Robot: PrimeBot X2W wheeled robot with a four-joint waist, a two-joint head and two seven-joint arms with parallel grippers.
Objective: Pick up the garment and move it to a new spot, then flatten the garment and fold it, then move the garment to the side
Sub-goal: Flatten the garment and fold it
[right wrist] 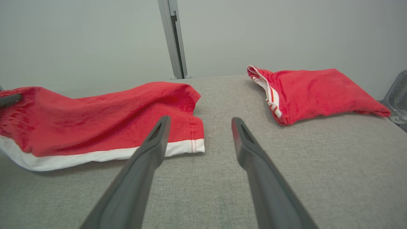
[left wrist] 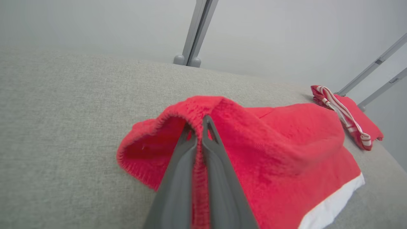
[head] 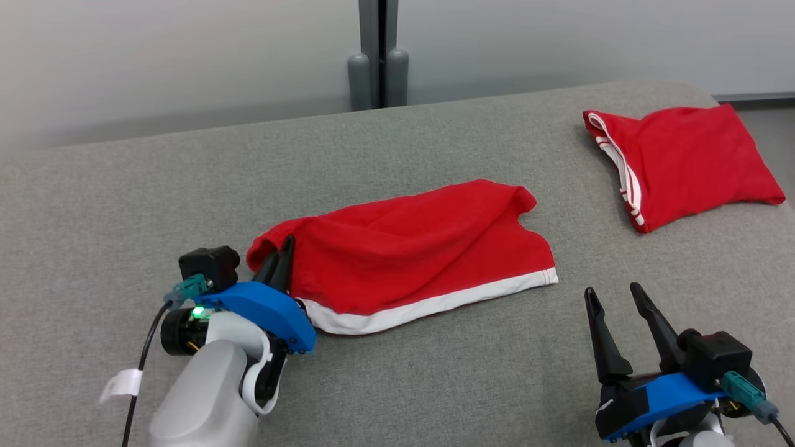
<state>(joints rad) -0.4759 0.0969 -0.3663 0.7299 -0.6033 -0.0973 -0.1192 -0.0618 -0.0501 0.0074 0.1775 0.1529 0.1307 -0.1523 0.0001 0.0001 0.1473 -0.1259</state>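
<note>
The garment [head: 410, 248], a red piece with a white hem band [head: 435, 304], lies crumpled in the middle of the grey fabric surface [head: 124, 217], its long side running left to right.

At its left end the left gripper [head: 281, 247] has its jaws pressed together on the ribbed red edge [left wrist: 197, 178]. In the left wrist view a thin ridge of cloth stands between the two dark fingers, and the edge beside it gapes open like a mouth. The rest of the cloth rests on the surface, humped in loose folds towards the right end, where a corner is turned up.

Further right, near the garment's white corner but apart from it, the right gripper [head: 612, 290] sits low over the surface with its jaws spread wide and nothing between them. At the far right, well apart, a second red piece [head: 689, 161] lies folded.

As I judge it, this is the flattening: the pinch is made, and the left gripper is moving the edge to straighten it. The next move calls for letting go of the left end, with the garment still on the surface. The left gripper is straightening the cloth alone, while the right gripper waits open – and the new spot should stay clear of the folded piece.
</note>
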